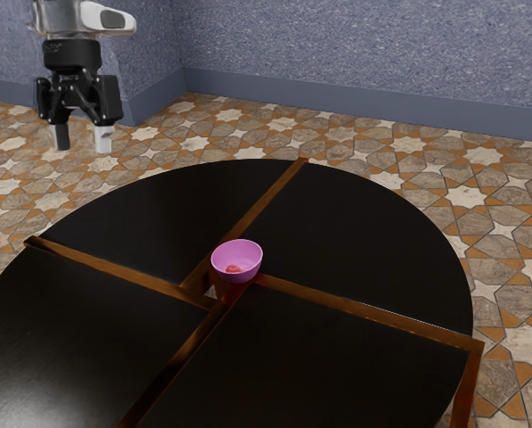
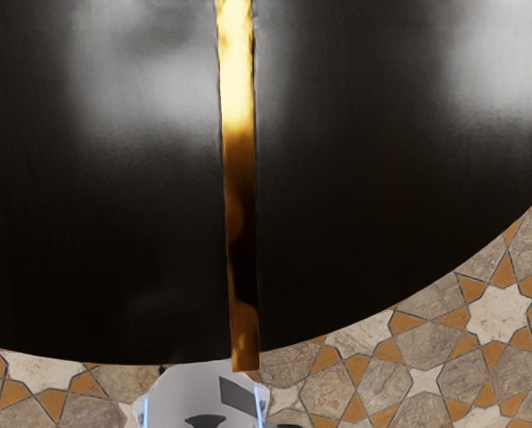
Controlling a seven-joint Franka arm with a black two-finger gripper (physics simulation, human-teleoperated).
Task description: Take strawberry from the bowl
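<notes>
Strawberry (image 1: 233,269) in the bowl (image 1: 249,253), gripper (image 1: 82,137) empty, wide and well apart from it.
The gripper hangs high at the exterior view's left, its two fingers pointing down with a broad gap and nothing between them. The strawberry lies low inside the pink bowl, on its floor, well to the exterior view's right of the gripper and below its level. The bowl stands upright near the middle of the round black table (image 1: 355,232), close to where the brown strips (image 1: 372,312) meet; one strip runs from there toward the exterior view's near right, another toward the far rim. In the wrist view, black tabletop lies under the hand, with a strip running out to the rim and patterned floor (image 2: 426,357) beyond it.
</notes>
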